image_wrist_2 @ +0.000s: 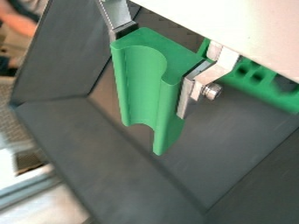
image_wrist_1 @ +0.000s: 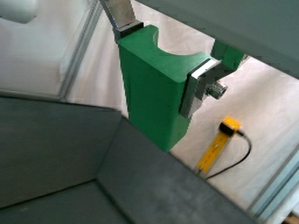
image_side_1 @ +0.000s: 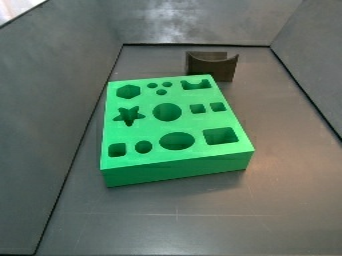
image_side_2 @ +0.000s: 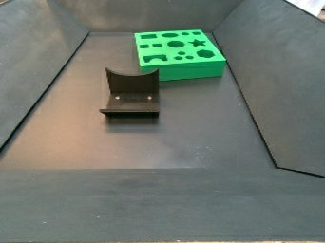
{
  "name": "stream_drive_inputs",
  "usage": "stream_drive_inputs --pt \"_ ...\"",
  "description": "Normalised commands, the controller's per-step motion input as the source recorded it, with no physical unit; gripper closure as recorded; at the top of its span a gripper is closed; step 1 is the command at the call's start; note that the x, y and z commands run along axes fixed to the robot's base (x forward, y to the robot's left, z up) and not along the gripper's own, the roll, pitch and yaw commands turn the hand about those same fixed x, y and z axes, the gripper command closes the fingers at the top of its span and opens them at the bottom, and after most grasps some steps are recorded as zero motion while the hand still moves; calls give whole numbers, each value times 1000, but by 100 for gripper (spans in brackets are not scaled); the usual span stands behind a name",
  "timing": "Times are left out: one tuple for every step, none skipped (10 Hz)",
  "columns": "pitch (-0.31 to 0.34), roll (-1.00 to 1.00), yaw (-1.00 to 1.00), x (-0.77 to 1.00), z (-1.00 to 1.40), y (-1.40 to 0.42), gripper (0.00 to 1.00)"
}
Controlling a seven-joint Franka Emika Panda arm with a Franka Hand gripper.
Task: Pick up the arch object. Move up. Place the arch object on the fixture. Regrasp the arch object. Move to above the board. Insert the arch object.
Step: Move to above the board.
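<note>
Already the arch object [image_wrist_1: 155, 80] is clamped lengthwise in the pincer [image_wrist_1: 156, 58]. Both are absent from both side views, so the fixture [image_side_2: 129, 92] is judged far below.

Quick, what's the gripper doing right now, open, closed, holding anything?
Gripper: shut on the arch object, seen in both wrist views; it is out of frame in both side views.

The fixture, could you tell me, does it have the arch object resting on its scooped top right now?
No, the fixture sits bare in a side view; the gripper holds the arch object.
</note>
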Motion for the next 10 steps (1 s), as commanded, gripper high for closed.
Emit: stream_drive_inputs --pt "-49 -1000 -46 -195 -152 -1000 100" --pt "-49 -1000 -50 -201 -144 -1000 100" --pt "-50 -1000 -55 -206 -148 -1000 100" --pt "-48 -1000 -59 -214 -145 -1000 100" --pt "-46 -1000 -63 -227 -140 -1000 100" --pt "-48 -1000 -65 -248 -148 -1000 100" --pt "-52 -1000 -68 -211 -107 -758 100" --pt "-56 -1000 -70 -166 -74 -548 100" --pt "-52 -893 -59 -101 -38 -240 100" --pt "-51 -681 -42 -77 -22 -125 100"
